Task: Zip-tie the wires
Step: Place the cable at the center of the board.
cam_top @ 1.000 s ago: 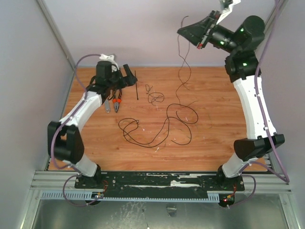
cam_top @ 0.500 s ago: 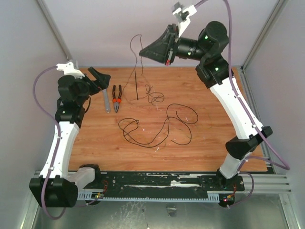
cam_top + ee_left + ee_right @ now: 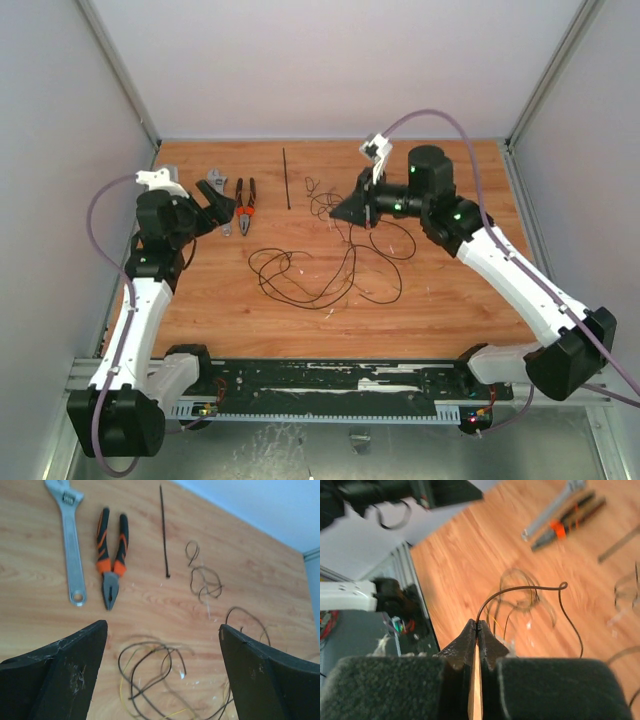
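The wires (image 3: 325, 262) lie as loose black and olive loops mid-table, with a smaller curl (image 3: 322, 200) behind; they also show in the left wrist view (image 3: 150, 670). The zip tie (image 3: 286, 178) lies straight at the back and shows in the left wrist view (image 3: 164, 530). My right gripper (image 3: 338, 214) is low over the table, shut on the end of a dark wire strand (image 3: 520, 590) that arcs out from its tips (image 3: 477, 625). My left gripper (image 3: 222, 195) is open and empty, held above the tools, jaws wide apart (image 3: 162, 630).
Orange-handled pliers (image 3: 245, 206) and a grey adjustable wrench (image 3: 219, 198) lie at the back left, beside the zip tie. White walls close in the table on the left, back and right. A metal rail (image 3: 330, 385) runs along the near edge.
My right arm has swung down from high at the back to the table middle, still pinching the wire strand. My left arm has pulled back and lifted off the tools.
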Available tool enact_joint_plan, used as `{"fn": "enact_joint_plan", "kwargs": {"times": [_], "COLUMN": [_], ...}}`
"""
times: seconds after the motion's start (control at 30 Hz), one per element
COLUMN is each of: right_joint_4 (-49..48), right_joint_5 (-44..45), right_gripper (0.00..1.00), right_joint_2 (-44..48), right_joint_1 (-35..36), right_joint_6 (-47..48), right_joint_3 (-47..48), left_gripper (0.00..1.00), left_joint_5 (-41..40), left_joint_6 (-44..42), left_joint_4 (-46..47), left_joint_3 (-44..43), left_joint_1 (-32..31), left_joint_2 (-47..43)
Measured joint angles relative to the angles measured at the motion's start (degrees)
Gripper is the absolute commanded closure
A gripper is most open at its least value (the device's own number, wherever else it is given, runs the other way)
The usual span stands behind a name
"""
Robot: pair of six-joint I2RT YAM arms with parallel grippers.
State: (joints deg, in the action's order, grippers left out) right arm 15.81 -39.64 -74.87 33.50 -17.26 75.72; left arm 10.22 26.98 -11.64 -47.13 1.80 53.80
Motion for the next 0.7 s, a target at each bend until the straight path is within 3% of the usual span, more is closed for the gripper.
{"fn": "enact_joint_plan", "kwargs": {"times": [0.33,0.47,0.7], "right_joint_4": [5.7,5.6,5.46], "right_joint_5": [8.85,9.33,10.01], "right_gripper": [1.0,1.0,1.0], "right_joint_2": [5.88,6.73,7.74], "right_joint_1": [-0.11,-0.13,-0.13], "right_joint_6": [3.41,3.41,3.39], "right_joint_3": [-15.82,-16.87,-16.92], "left_gripper": [0.02,0.03,0.05], "left_joint_5": [3.34,1.18,-4.68], "left_joint_6": [0.33,-1.16,-7.02], "left_joint_4": [-1.38,-1.18,-2.93], "left_joint_3": [6.75,5.95,-5.64], "left_joint_1": [-2.38,-10.01,-23.06], "left_joint_2": [-1.44,0.28,16.5]}}
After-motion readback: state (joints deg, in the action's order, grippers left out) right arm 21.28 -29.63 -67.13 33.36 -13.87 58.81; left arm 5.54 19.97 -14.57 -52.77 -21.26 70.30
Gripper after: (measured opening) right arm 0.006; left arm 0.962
